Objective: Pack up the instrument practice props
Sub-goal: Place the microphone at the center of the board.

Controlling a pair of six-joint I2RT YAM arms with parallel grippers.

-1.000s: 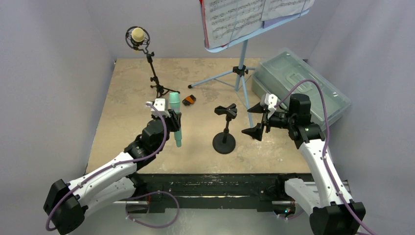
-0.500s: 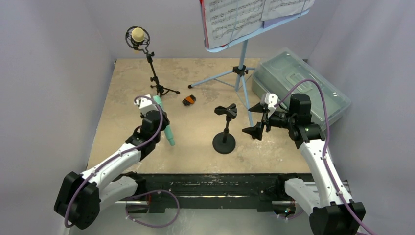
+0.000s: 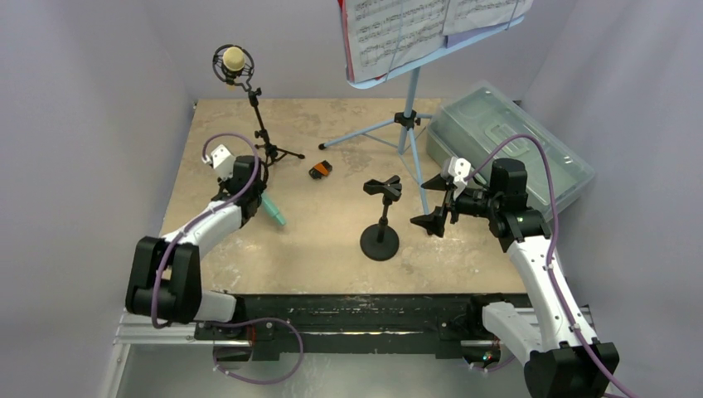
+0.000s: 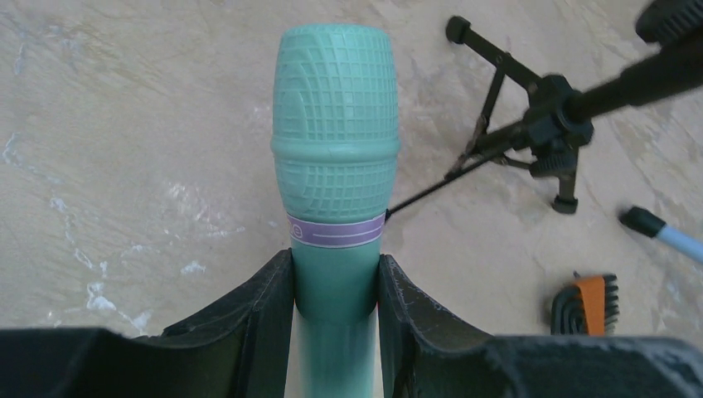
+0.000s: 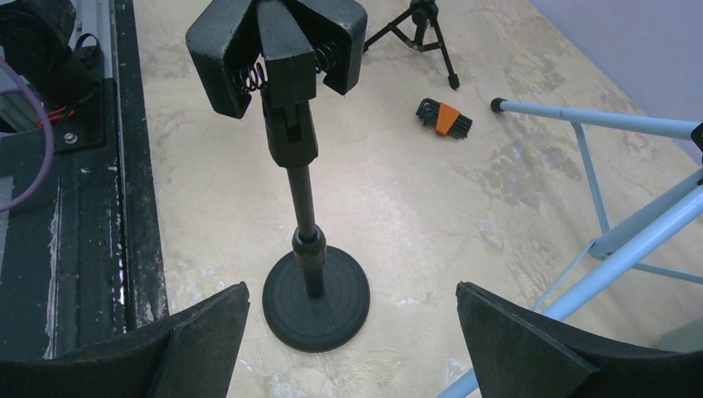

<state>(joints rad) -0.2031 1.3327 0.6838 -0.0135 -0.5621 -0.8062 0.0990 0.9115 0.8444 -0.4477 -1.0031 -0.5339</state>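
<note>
My left gripper point(image 3: 251, 189) is shut on the teal microphone point(image 4: 335, 149), gripping its handle just below the lilac band; the handle end point(image 3: 273, 215) points down toward the table. It is at the left, near the black tripod point(image 3: 264, 141) that carries the beige microphone point(image 3: 235, 60). My right gripper point(image 3: 433, 209) is open and empty, facing the black round-base pole point(image 5: 303, 191) with its empty clip point(image 3: 383, 187). The light-blue music rack point(image 3: 412, 99) stands at the back with white and red-edged music sheets point(image 3: 398, 29) on it.
A translucent grey-green box point(image 3: 514, 145) with its lid on sits at the back right, behind my right arm. An orange-and-black hex key set point(image 3: 320, 169) lies between the tripod and the rack legs. The rack's leg point(image 5: 613, 240) runs close to my right fingers.
My left arm has swung left and back with the teal microphone, staying near the tripod. The right arm has not moved.
</note>
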